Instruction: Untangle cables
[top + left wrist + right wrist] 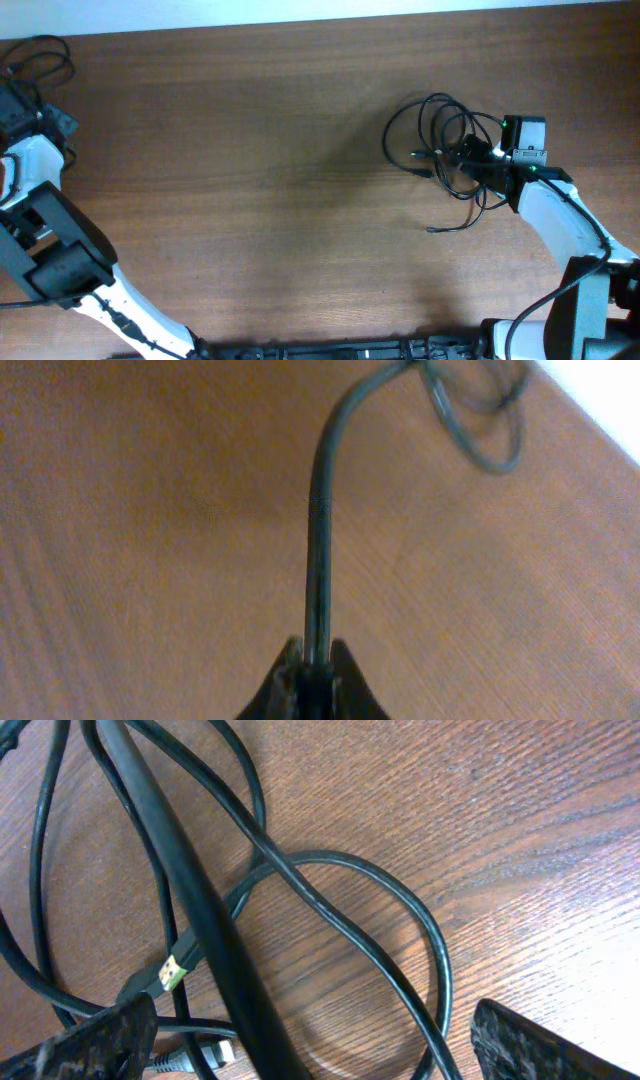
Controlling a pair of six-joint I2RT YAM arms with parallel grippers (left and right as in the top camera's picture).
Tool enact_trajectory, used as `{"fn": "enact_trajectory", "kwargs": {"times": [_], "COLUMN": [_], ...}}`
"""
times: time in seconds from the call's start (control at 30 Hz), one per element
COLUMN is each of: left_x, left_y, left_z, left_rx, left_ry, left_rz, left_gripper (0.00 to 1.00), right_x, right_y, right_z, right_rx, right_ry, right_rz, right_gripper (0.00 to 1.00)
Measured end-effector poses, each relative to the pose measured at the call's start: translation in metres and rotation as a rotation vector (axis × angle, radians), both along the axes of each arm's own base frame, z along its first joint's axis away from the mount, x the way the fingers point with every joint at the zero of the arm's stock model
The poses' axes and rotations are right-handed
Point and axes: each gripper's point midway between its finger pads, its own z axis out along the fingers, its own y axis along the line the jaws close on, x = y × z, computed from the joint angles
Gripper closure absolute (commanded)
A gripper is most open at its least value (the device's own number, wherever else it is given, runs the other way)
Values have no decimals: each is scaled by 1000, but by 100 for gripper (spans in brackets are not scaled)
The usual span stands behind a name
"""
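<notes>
The left end effector [312, 660] is clamped on a single cable [318, 510], its fingers pressed together around the thin black strand. From there the strand runs up to a small coil near the desk's far edge, at about ten o'clock in the overhead view. The right end effector [315, 1040] has its fingers spread wide and holds nothing. It hovers over the tangle of cables [440, 140], which lies at roughly two o'clock on the desk [250, 200].

These cords look light and limp, but springy enough to hold their curves, so a pull on one strand will likely drag the whole bunch across the smooth wood rather than slide free. The thin, glossy jackets may slip through a loose pinch.

The best hold is probably on an outer loop or near a plug [172, 975], where the body is stiffer — not in the knotted middle, where two strands could be caught at once. A thicker cord [200, 920] crosses close to the right wrist lens, and it is unclear whether it belongs to the bunch or to the arm.
</notes>
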Motion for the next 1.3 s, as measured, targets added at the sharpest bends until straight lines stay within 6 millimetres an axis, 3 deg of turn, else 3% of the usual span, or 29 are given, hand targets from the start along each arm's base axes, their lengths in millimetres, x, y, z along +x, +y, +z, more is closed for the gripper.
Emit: {"fn": "enact_trajectory", "kwargs": {"times": [0.03, 0.07, 0.13, 0.23, 0.3, 0.4, 0.43, 0.5, 0.57, 0.63, 0.7, 0.83, 0.97, 1.03, 1.17, 1.3], "left_x": [7, 7, -4, -42, -53, -40, -33, -35, -47, -58, -87, -137, -168, -178, -217, -283], "left_y": [4, 6, 11, 16, 11, -24, -52, -106, -155, -196, -228, -254, -264, -269, -284, -302], "left_z": [9, 10, 6, -10, -5, 69, 112, 171, 201, 213, 192, 157, 150, 163, 211, 231], "left_rx": [57, 88, 125, 120, 102, 104, 103, 67, -7, -87, -213, -378, -413, -374, -230, -108], "left_ry": [-14, -1, 65, 230, 261, 129, 37, -76, -123, -139, -17, 208, 314, 279, 110, -37], "left_rz": [-29, -43, -10, 102, 121, 44, -23, -161, -295, -411, -467, -467, -500, -531, -605, -642], "left_gripper": [23, 1, 1, 1, 1, 1, 1, 1, 1, 1, 1, 1, 1, 1, 1, 1], "right_x": [0, 0, 0, 0, 0, 0, 0, 0, 0, 0, 0, 0, 0, 0, 0, 0], "right_y": [0, 0, 0, 0, 0, 0, 0, 0, 0, 0, 0, 0, 0, 0, 0, 0], "right_z": [0, 0, 0, 0, 0, 0, 0, 0, 0, 0, 0, 0, 0, 0, 0, 0], "right_rx": [0, 0, 0, 0, 0, 0, 0, 0, -1, -1, 0, 0, 0, 0, 0, -1], "right_ry": [0, 0, 0, 0, 0, 0, -1, 0, 0, 0, 0, 0, 0, 0, 2, 0], "right_rz": [0, 1, 1, 0, 1, 0, 0, 0, 0, 0, 0, 0, 0, 0, 0, 0], "right_gripper": [1, 1, 1, 1, 1, 1, 1, 1, 1, 1, 1, 1, 1, 1, 1, 1]}}
